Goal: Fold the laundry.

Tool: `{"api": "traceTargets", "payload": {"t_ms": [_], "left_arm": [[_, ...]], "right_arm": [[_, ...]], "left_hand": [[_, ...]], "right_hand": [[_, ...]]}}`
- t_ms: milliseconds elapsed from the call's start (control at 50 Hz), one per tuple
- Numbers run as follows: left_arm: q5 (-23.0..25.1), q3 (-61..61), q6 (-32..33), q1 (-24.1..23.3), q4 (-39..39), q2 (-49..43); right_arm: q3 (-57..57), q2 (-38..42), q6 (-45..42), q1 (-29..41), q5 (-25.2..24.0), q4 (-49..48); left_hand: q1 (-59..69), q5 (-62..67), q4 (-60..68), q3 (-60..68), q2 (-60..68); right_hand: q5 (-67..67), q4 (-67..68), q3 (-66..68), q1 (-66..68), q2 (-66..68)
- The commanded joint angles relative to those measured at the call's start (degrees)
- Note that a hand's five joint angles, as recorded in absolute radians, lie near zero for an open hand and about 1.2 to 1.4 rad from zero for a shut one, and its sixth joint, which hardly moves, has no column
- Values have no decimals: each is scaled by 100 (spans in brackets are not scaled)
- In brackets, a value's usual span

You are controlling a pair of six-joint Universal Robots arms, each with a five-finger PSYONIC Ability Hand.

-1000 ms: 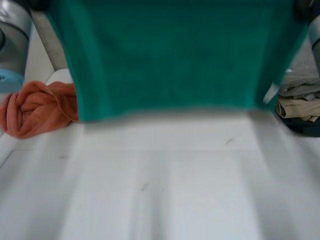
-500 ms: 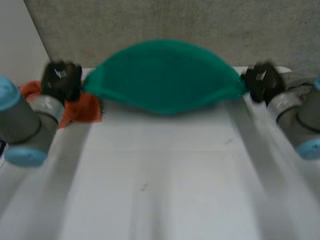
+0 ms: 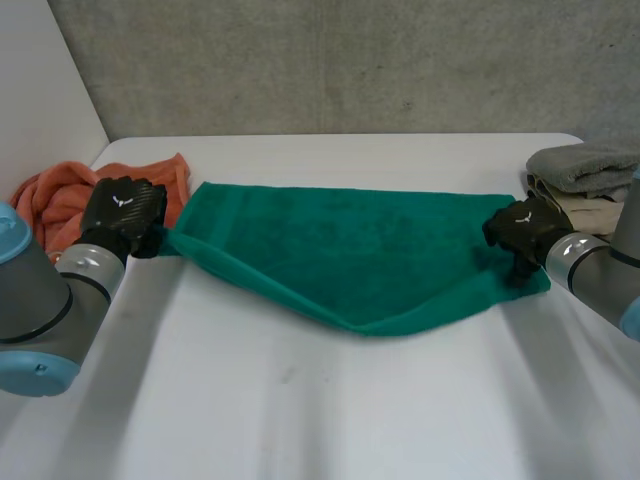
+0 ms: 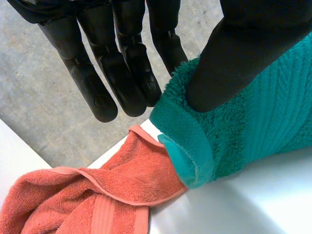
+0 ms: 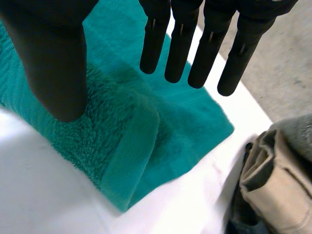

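Green towel [image 3: 340,250] now down, corners at straight fingers [image 4: 97,92]

The left arm [image 3: 45,300] reaches forward on its own side, and the left hand [image 3: 122,215] sits low with its back turned up. Its fingers [image 4: 122,73] are straight and close together, the thumb [image 4: 234,58] pinching the towel's corner against the index finger. The right arm [image 3: 600,275] angles inward, and the right hand [image 3: 522,228] is also low, with fingers [image 5: 180,44] straight and thumb [image 5: 53,63] splayed wide.
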Motion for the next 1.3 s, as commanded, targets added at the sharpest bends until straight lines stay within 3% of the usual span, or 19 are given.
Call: {"api": "traceTargets", "payload": {"t_ms": [20, 60, 80, 120, 260, 320, 400, 500, 620, 760, 820, 960, 1240, 1260, 1300], "left_arm": [[-1, -14, -43, -11, -79, -29], [8, -14, -25, -29, -141, -20], [8, -14, -7, -29, -228, 6], [8, -40, 45, -29, -404, 41], [52, -462, 695, 68, -2283, 919], [227, -777, 1344, 260, -3678, 1533], [543, -1103, 1863, 463, -4760, 2043], [869, -1367, 2365, 560, -5519, 2467], [949, -1087, 2419, 420, -4801, 2275], [431, -68, 1988, 24, -3429, 957], [-8, 686, 1918, -291, -3025, 185], [-527, 2180, 1908, -626, -2795, -1107], [-1065, 3852, 1803, -952, -2295, -2278], [-1056, 3871, 1803, -960, -2268, -2305], [-1021, 3871, 1803, -978, -2259, -2340]], "right_arm": [[-203, 202, -437, -95, 31, 594], [-230, 194, -464, -113, 66, 630], [-239, 168, -447, -130, 110, 673], [-204, 98, -447, -139, 119, 744], [393, -833, -613, -481, -65, 1481], [753, -1229, -1219, -789, -180, 2192], [1245, -1580, -2359, -1228, -276, 3281], [1536, -1731, -2706, -1370, -321, 3425], [1510, -1678, -2057, -1317, -601, 2425], [1291, -1274, -861, -957, -409, 623], [1124, -985, -273, -808, -102, -168], [676, -388, 54, -500, 548, -1162], [-10, 624, 116, -148, 1542, -2129], [-28, 651, 116, -139, 1595, -2130], [-54, 677, 116, -87, 1726, -2104]], "left_hand": [[1441, 1297, 1114, 1159, 1134], [1441, 1297, 1114, 1159, 1134], [1441, 1297, 1114, 1159, 1134], [1441, 1297, 1114, 1159, 1134], [1441, 1297, 1114, 1159, 1134], [1441, 1297, 1114, 1159, 1134], [1441, 1297, 1114, 1159, 1134], [1441, 1297, 1114, 1159, 1134], [1441, 1297, 1114, 1159, 1134], [1441, 1297, 1114, 1159, 1134], [1441, 1297, 1114, 1159, 1134], [1441, 1297, 1114, 1159, 1134], [1441, 1297, 1114, 1159, 1134], [1441, 1297, 1114, 1159, 1134], [-1149, -1294, -1477, -1431, -1456]], "right_hand": [[580, 426, 440, 381, 450], [1669, 1514, 1529, 1470, 1539], [3474, 3320, 3334, 3275, 3344], [4751, 4596, 4610, 4552, 4621], [4756, 4602, 4616, 4558, 4626], [4756, 4602, 4616, 4558, 4626], [4756, 4602, 4616, 4558, 4626], [4756, 4602, 4616, 4558, 4626], [4756, 4602, 4616, 4558, 4626], [4756, 4602, 4616, 4558, 4626], [4756, 4602, 4616, 4558, 4626], [4756, 4602, 4616, 4558, 4626], [4756, 4602, 4616, 4558, 4626], [3239, 3084, 3098, 3040, 3109], [-661, -815, -801, -859, -791]]}}
